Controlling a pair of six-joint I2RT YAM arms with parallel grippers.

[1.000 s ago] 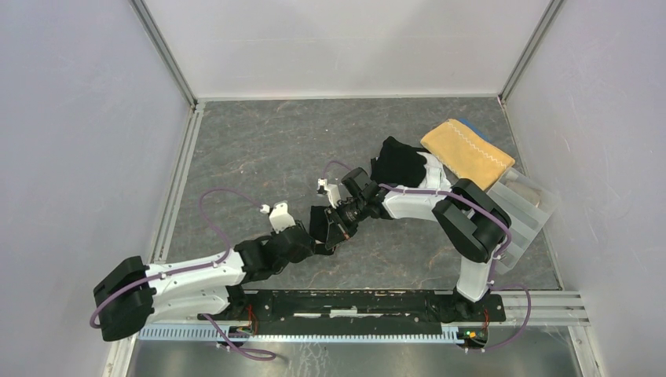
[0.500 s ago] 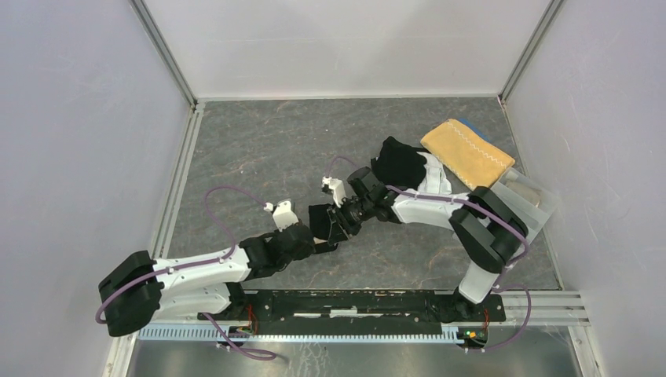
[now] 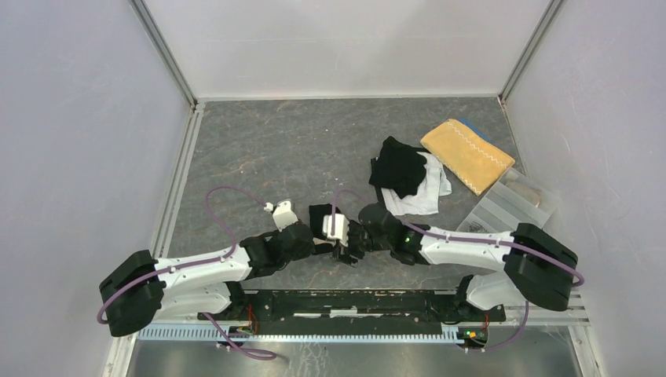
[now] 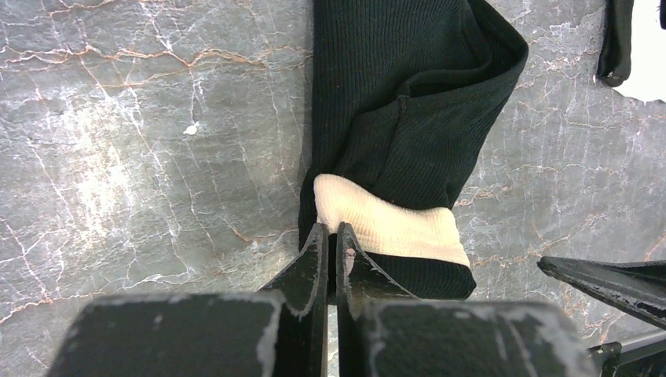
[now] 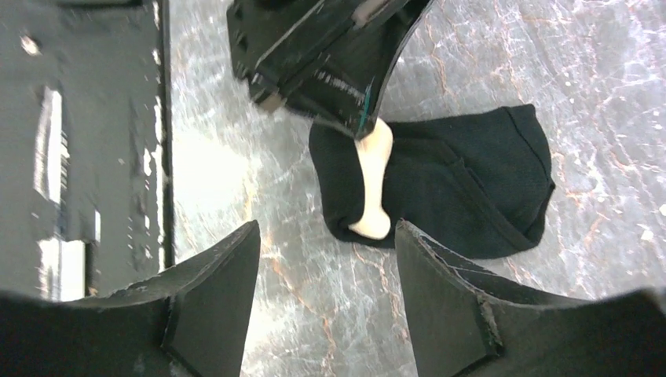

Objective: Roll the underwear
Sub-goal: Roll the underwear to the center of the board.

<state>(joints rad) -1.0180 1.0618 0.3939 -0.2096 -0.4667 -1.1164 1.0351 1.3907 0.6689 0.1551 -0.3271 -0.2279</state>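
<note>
A black underwear (image 4: 408, 118) with a cream inner band (image 4: 389, 228) lies folded on the grey stone tabletop, in front of both arms (image 3: 319, 215). My left gripper (image 4: 331, 239) is shut on its near edge, right at the cream band. My right gripper (image 5: 326, 236) stands open just off the garment's side, with only bare tabletop between its fingers. In the right wrist view the left gripper (image 5: 357, 118) pinches the end of the black underwear (image 5: 463, 181). More underwear, a black piece (image 3: 399, 166) on a white one (image 3: 424, 196), is piled at the back right.
A mustard-yellow towel (image 3: 468, 154) lies at the back right, with a clear plastic tray (image 3: 514, 206) beside it near the right wall. The black base rail (image 3: 353, 302) runs along the near edge. White walls enclose the table on three sides.
My right gripper has opened, let go of the black underwear and swung toward the near edge. My left gripper has shut on the garment's near edge.
</note>
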